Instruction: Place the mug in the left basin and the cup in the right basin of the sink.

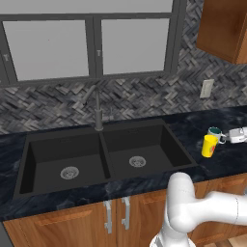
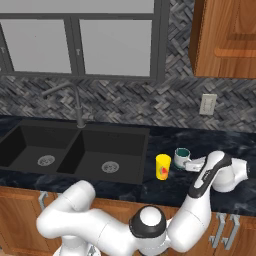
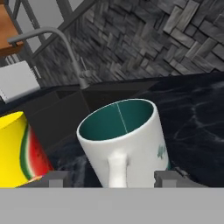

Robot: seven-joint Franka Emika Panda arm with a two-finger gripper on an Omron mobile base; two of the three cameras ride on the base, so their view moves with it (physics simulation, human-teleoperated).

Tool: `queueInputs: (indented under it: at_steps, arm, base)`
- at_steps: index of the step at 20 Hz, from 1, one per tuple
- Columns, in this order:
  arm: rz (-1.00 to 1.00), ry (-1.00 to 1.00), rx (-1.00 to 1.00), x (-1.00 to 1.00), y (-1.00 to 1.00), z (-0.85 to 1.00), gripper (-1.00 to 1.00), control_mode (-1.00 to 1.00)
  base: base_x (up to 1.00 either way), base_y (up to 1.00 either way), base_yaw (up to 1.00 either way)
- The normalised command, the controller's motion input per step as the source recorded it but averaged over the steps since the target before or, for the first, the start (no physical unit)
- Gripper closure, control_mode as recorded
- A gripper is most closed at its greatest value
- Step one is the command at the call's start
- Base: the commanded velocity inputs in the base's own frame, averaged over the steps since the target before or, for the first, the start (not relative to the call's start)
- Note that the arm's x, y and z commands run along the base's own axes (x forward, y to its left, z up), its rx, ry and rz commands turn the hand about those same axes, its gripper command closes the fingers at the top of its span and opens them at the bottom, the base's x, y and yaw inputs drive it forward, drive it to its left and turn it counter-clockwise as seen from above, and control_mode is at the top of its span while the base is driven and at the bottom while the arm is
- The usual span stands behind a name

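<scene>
The white mug (image 1: 214, 131) (image 2: 182, 156) with a teal inside stands upright on the black counter, right of the sink. Its handle faces my gripper (image 1: 223, 138) (image 2: 193, 164). In the hand view the mug (image 3: 127, 140) stands close, and my gripper (image 3: 110, 178) has a fingertip on each side of the handle, jaws apart. The left fingertip is clear of the mug; the right one is at its wall. The yellow cup (image 1: 209, 145) (image 2: 163, 166) (image 3: 17, 148) stands just beside the mug, on the sink side. The left basin (image 1: 48, 164) (image 2: 30, 145) and right basin (image 1: 152, 149) (image 2: 120, 150) hold nothing.
A dark faucet (image 1: 98, 111) (image 2: 77, 107) rises behind the sink's divider. On the wall behind the mug is a white outlet (image 1: 206, 88) (image 2: 207, 104). A wooden upper cabinet (image 1: 226, 29) (image 2: 225, 35) hangs above the right counter. My own arm bends low along the counter's front edge.
</scene>
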Motion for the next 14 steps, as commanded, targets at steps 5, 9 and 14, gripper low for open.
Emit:
queueInputs:
  at_steps: [5,9,14]
  arm:
    - [-0.03,0.02,0.00,-0.04,-0.07,0.05,1.00,-1.00]
    - [-0.06,0.00,0.00,0.00,-0.03,0.08,1.00,-1.00]
    - [-0.06,0.00,0.00,-0.01,-0.02,0.17,1.00,-1.00]
  base:
    - [0.00,0.00,0.00]
    - [0.00,0.00,0.00]
    - [0.00,0.00,0.00]
